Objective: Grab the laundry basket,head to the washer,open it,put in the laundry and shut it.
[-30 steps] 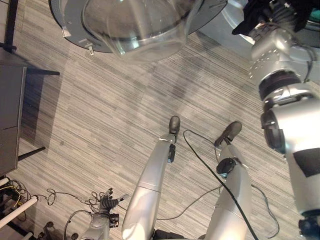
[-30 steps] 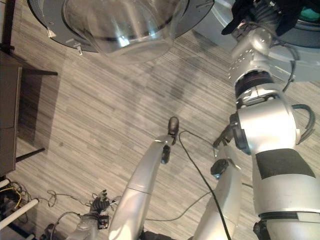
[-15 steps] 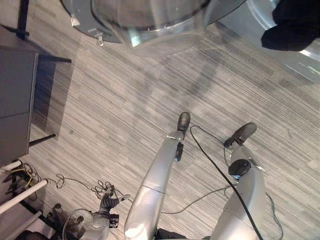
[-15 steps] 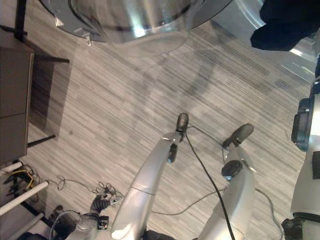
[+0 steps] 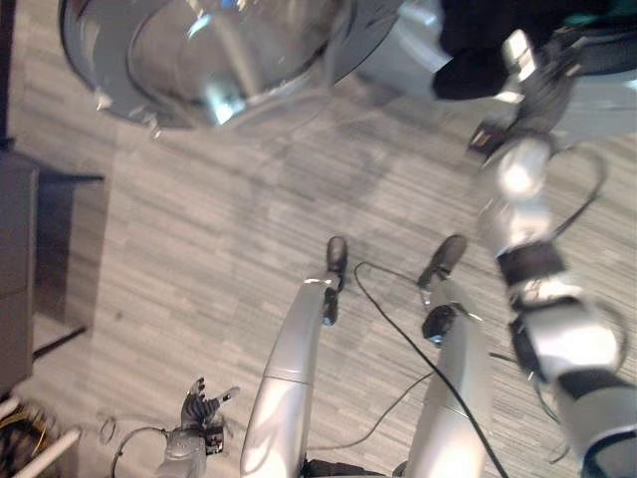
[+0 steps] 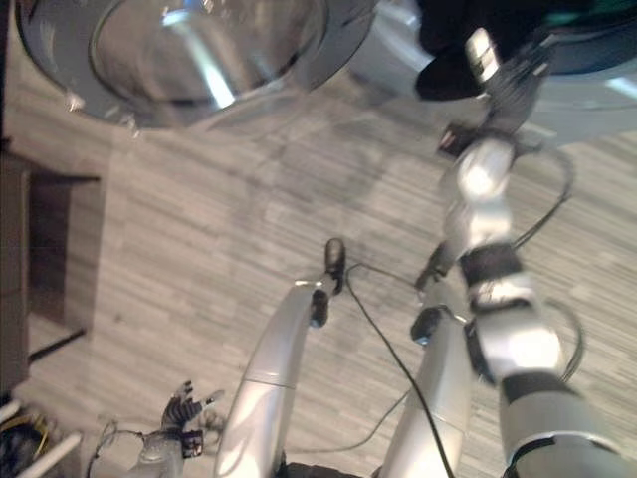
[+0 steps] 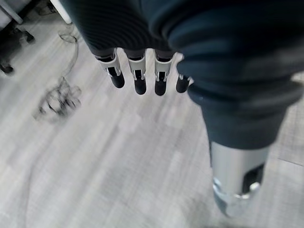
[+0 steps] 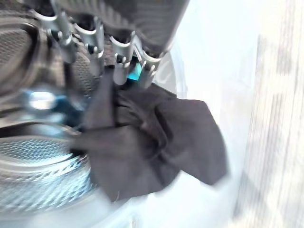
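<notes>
At the washer (image 8: pixel 42 156) mouth, dark laundry (image 8: pixel 156 142) hangs below right hand (image 8: pixel 109 42).

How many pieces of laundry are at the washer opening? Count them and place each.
1: a black garment hangs over the washer opening's rim, by the right robot hand. More may lie hidden in the drum.

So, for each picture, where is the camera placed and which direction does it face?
Left eye view: on the head, facing down at the floor, the open washer door, the left hand low beside the body.
Right eye view: beside it, same scene; the right arm reaches to the dark garment.
Left wrist view: along the left hand's straight fingers to the floor.
Right wrist view: along the right hand into the drum.
Both eye views and the right wrist view share the garment.
</notes>
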Robot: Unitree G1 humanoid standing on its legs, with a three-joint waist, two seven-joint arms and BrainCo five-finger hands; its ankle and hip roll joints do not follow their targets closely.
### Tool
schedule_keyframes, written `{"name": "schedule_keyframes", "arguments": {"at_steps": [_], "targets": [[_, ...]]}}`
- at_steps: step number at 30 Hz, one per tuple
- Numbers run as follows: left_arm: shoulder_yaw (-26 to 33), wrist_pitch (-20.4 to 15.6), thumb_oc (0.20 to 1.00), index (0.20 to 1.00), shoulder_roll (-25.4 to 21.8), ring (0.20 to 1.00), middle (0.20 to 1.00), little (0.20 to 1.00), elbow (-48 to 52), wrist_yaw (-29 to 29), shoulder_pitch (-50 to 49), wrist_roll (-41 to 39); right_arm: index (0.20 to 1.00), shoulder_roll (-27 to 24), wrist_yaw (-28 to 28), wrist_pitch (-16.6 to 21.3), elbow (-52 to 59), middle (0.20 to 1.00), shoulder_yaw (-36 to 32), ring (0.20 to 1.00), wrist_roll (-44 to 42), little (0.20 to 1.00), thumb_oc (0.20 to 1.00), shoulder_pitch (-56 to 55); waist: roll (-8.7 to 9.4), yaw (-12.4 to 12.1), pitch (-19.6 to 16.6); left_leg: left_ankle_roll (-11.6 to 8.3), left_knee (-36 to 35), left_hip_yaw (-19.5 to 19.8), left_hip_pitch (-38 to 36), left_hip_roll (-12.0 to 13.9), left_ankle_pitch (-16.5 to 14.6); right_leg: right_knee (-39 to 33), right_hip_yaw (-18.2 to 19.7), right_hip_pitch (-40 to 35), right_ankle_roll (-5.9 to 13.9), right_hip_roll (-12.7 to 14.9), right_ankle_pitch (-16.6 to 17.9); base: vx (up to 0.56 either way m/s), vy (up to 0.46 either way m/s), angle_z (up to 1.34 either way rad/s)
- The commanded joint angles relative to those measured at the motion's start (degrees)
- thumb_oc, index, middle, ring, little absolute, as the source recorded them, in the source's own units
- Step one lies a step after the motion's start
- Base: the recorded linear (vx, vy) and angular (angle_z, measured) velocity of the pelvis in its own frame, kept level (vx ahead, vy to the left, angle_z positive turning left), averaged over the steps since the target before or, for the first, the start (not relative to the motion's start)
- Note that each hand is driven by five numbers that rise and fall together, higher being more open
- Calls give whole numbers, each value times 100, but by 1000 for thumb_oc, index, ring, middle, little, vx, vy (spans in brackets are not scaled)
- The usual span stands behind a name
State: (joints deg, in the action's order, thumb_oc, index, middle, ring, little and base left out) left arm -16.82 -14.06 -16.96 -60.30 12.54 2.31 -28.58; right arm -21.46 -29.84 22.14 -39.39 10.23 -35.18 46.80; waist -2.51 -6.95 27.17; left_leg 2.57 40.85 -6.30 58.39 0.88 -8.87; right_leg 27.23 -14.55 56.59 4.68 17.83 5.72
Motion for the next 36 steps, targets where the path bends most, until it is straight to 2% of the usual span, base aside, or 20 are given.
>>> {"name": "schedule_keyframes", "arguments": {"at_steps": [1,3,5,7,11,12,14,18,19,20,21,22,23,25,26,29,31,36], "targets": [[-194,6,1000,1000,91,1000,1000,1000,-104,-52,-310,108,1000,-566,137,366,-90,1000,-418,1000,106,1000,1000,608,-280,-320,261,-341,-608,294,-294,-28,194,131,-126,-491,98,-71,-720,-59,-52,-8],[-192,38,1000,1000,157,1000,1000,1000,-146,-42,-215,157,1000,-284,211,401,-266,1000,-430,1000,19,1000,1000,300,-247,-318,260,-368,-942,316,-605,-44,354,-167,-155,-823,110,-124,-624,-57,-41,-1],[-178,17,1000,1000,190,1000,1000,1000,-160,-58,-238,213,1000,-163,280,259,-274,1000,-282,1000,264,1000,1000,-95,-192,-278,260,-396,-1409,350,-972,-57,563,-614,-257,-1229,144,-162,-464,-52,-81,4],[-127,64,1000,1000,251,1000,1000,1000,-291,-59,-203,329,1000,60,523,127,-628,1000,-269,1000,135,1000,1000,-486,-129,-264,257,-419,-1836,374,-1392,-68,733,-904,-328,-1614,182,-181,-354,-26,-50,14],[-128,64,1000,1000,251,1000,1000,1000,-291,-59,-206,329,1000,60,526,128,-630,1000,-268,1000,132,1000,1000,-489,-131,-261,258,-419,-1847,377,-1402,-70,738,-912,-332,-1624,183,-181,-351,20,-29,6],[125,199,1000,1000,369,1000,1000,1000,-786,-23,-62,766,1000,435,893,-275,-1479,1000,-94,1000,298,1000,1000,-1586,36,-199,-15,-494,-2434,439,-2307,-34,912,-1447,-473,-2659,265,-170,-216,87,-98,-2],[227,196,1000,1000,410,1000,1000,1000,-905,-38,56,777,1000,577,1009,-403,-1927,1000,-60,1000,345,1000,1000,-1893,75,-138,-110,-501,-2636,432,-2688,-33,959,-1674,-502,-3058,299,-160,-129,84,-39,23],[172,56,1000,1000,401,1000,1000,1000,-788,-102,325,786,1000,339,1056,-816,-2502,1000,564,1000,1696,1000,1000,-2310,124,-54,-217,-507,-3030,460,-3211,-28,1061,-2059,-424,-3557,347,-210,12,26,-16,-4],[171,55,1000,1000,403,1000,1000,1000,-788,-102,322,785,1000,338,1054,-816,-2500,1000,564,1000,1699,1000,1000,-2313,119,-50,-210,-508,-3043,463,-3229,-29,1066,-2067,-428,-3575,347,-211,14,-6,-58,-5],[15,20,1000,1000,424,1000,1000,1000,-709,-101,557,926,1000,205,1077,-918,-2741,1000,662,1000,2071,1000,1000,-2589,139,120,-319,-476,-3253,536,-3367,-59,1297,-2176,-220,-3666,287,-285,97,-22,-36,22],[15,20,1000,1000,424,1000,1000,1000,-709,-101,557,926,1000,205,1077,-918,-2741,1000,662,1000,2071,1000,1000,-2589,139,120,-319,-476,-3253,536,-3367,-59,1297,-2176,-220,-3666,287,-285,97,25,-76,41],[-144,24,1000,1000,424,1000,1000,1000,-599,-88,764,1139,1000,38,1137,-1000,-2937,1000,730,1000,2420,1000,1000,-2880,149,258,-361,-464,-3349,585,-3630,-38,1300,-2098,99,-3793,271,-428,42,73,-78,27],[-213,33,1000,1000,405,1000,1000,1000,-511,-69,827,1245,1000,-27,1135,-1057,-3032,1000,735,1000,2587,1000,1000,-3009,153,302,-380,-465,-3348,608,-3746,-27,1286,-2066,246,-3871,264,-505,9,114,-99,13],[-221,57,1000,1000,398,1000,1000,1000,-463,-59,889,1364,1000,-47,1207,-1104,-3196,1000,659,1000,2649,1000,1000,-3172,154,302,-436,-470,-3368,590,-3878,-3,1262,-2128,248,-3994,276,-521,1,87,-87,-4],[-94,122,1000,1000,418,1000,1000,1000,-571,-86,976,1488,1000,13,1329,-1203,-3454,1000,528,1000,2659,1000,1000,-3417,237,288,-568,-508,-3336,476,-4138,96,1154,-2308,186,-4260,323,-540,64,100,-154,-14],[87,201,1000,1000,459,1000,1000,1000,-815,-88,1045,1616,1000,33,1410,-1269,-3697,1000,403,1000,2757,1000,1000,-3707,305,288,-803,-558,-3430,447,-4386,168,1159,-2423,168,-4487,314,-596,56,143,-187,-27],[207,274,1000,1000,516,1000,1000,1000,-1014,-168,953,1788,1000,133,1592,-1366,-3872,1000,343,1000,2902,1000,1000,-4128,345,330,-1178,-632,-3684,505,-4782,305,1224,-2462,14,-4863,259,-715,-111,215,-206,-10],[380,304,1000,1000,521,1000,1000,1000,-1047,-260,855,1788,1000,313,1809,-1299,-3684,1000,359,1000,2817,1000,1000,-4500,367,434,-1573,-757,-3778,501,-5342,532,1297,-2519,-79,-5384,152,-933,-338,171,-147,10]]}}
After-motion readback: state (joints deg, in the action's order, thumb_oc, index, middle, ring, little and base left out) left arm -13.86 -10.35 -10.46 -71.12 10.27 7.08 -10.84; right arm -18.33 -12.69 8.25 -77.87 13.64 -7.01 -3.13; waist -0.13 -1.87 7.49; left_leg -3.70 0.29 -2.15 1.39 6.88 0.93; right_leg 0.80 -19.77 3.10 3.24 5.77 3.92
